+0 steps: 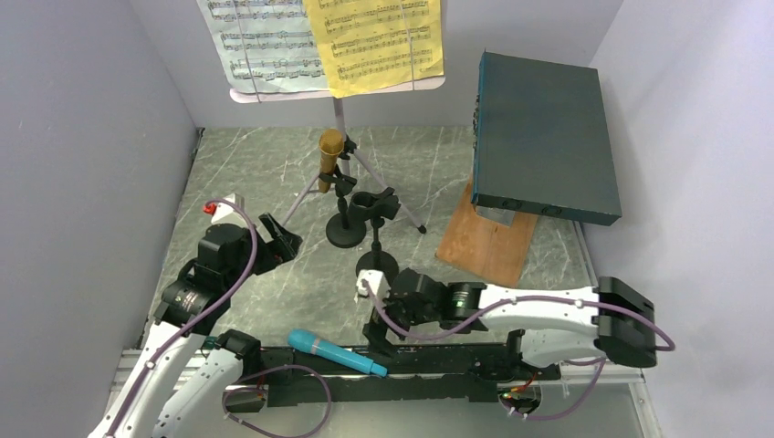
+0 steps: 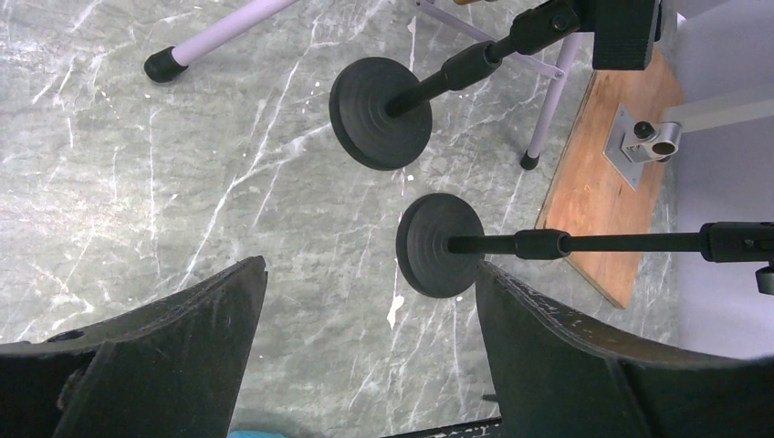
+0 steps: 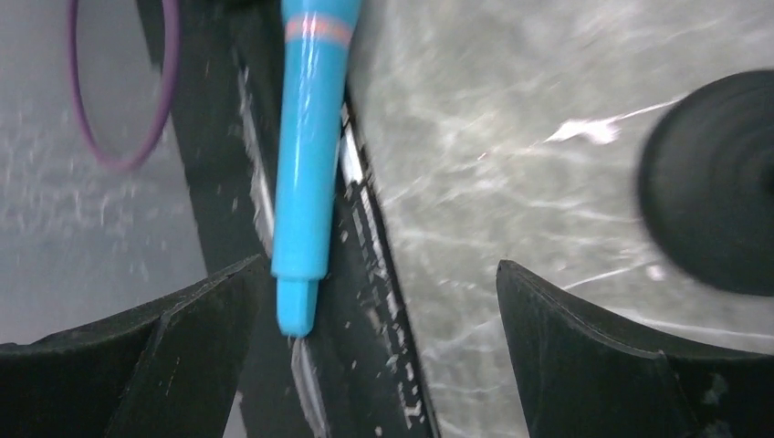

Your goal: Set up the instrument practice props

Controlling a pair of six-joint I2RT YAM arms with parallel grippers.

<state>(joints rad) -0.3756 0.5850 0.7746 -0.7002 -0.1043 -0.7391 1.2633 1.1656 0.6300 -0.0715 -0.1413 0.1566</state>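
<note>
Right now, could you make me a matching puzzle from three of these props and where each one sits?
Things:
1 gold tube-shaped microphone
2 bright blue plastic microphone
3 yellow paper sheet-music page

Places:
A on the pale perforated music desk
B lying flat on the black metal rail
C held in a black round-based mic holder

Pairs: 1-C, 2-B, 3-A.

This is a robot test cell in a lab, not a music room. Plain pale walls [image 1: 82, 182] box in a grey marble-look bench [image 1: 246, 173] on three sides. Two white-and-black arms [image 1: 538, 315] are bolted to a black rail [image 3: 370, 310], which runs just below the right claw [image 3: 381, 265]. Loose purple cables [image 1: 228, 274] loop off the arms.
</note>
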